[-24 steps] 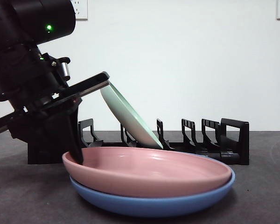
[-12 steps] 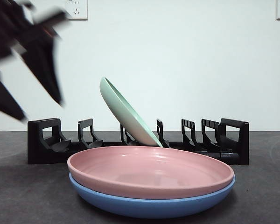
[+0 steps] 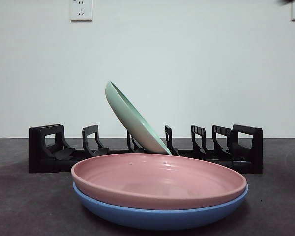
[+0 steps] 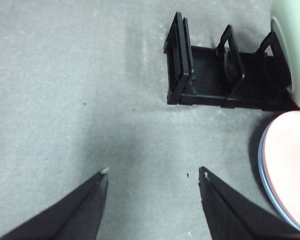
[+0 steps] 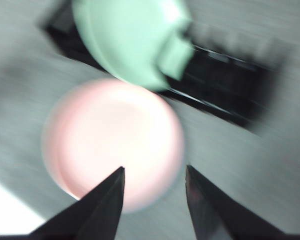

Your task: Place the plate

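Observation:
A pale green plate (image 3: 132, 120) leans tilted in a slot of the black rack (image 3: 49, 152), with nothing holding it. In front of the rack, a pink plate (image 3: 157, 179) is stacked on a blue plate (image 3: 162, 216). My left gripper (image 4: 154, 172) is open and empty over bare table, off the rack's end (image 4: 200, 85); the green plate (image 4: 295, 55) and pink plate (image 4: 290, 165) show at the edge of its view. My right gripper (image 5: 155, 169) is open and empty above the pink plate (image 5: 110, 140). Its view is blurred, with the green plate (image 5: 135, 40) and rack (image 5: 225, 95) beyond.
The rack has several empty slots on both sides of the green plate. Dark grey table (image 3: 19, 196) lies around the stack. A white wall with sockets stands behind. A black arm tip (image 3: 290, 1) shows at the top right corner.
The arm at the pink plate's rim let go and drew up and left out of the front view. The green plate stays leaning in the rack. A dark tip appeared at top right.

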